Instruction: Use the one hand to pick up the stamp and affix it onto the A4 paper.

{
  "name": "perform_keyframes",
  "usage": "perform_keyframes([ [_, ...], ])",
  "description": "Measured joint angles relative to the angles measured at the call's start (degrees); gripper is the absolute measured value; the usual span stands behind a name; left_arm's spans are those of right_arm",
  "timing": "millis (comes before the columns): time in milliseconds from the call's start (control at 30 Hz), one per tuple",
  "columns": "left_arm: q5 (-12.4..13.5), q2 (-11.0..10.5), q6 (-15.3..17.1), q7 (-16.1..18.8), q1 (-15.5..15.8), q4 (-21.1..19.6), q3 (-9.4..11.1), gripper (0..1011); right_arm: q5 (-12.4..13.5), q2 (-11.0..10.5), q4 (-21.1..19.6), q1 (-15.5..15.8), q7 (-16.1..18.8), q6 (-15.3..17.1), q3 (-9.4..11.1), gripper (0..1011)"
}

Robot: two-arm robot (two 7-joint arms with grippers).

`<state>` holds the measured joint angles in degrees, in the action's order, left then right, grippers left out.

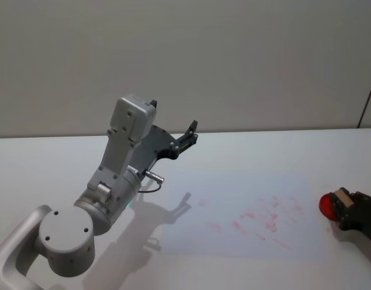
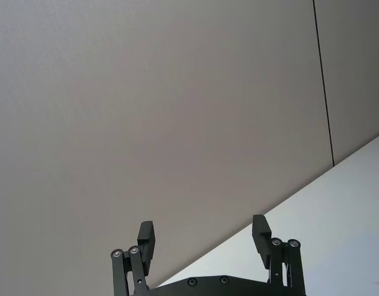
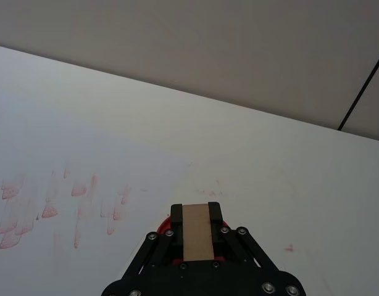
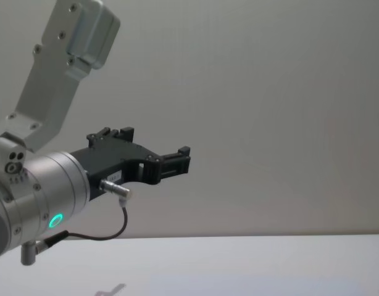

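The A4 paper (image 1: 234,199) lies flat on the white table, smeared with several red marks; it shows again as the paper (image 3: 66,154) in the right wrist view. At the table's right edge my all-black right gripper (image 1: 347,209) is shut on the wood-coloured stamp (image 1: 339,197), which is over a round red ink pad (image 1: 325,205) just right of the sheet. In the right wrist view the stamp (image 3: 196,237) stands between the right gripper's (image 3: 195,211) fingers, with a sliver of the red pad (image 3: 165,221) beneath. My left gripper (image 1: 188,136) hangs open in the air above the table's left half.
The raised left arm (image 1: 122,163) with its silver wrist and green light takes up the left side, and its open gripper (image 2: 203,233) (image 4: 177,161) points toward the grey back wall. White table surface (image 1: 282,151) stretches behind the paper.
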<state>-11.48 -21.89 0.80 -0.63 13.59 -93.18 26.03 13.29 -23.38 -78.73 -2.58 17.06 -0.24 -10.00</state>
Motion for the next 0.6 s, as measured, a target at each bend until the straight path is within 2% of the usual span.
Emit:
perform_keyframes([
  [367, 0.0, 0.0, 0.0, 0.0, 0.0, 0.0, 0.0, 1000, -0.7, 0.7, 1.1, -0.9, -0.1, -0.8, -0.5, 220],
  [467, 0.0, 0.0, 0.0, 0.0, 0.0, 0.0, 0.0, 1001, -0.9, 0.9, 1.4, -1.0, 0.0, -1.0, -0.6, 262],
  [600, 0.0, 0.0, 0.0, 0.0, 0.0, 0.0, 0.0, 1001, -1.1, 1.0, 1.6, -1.2, 0.0, -1.3, -0.7, 406],
])
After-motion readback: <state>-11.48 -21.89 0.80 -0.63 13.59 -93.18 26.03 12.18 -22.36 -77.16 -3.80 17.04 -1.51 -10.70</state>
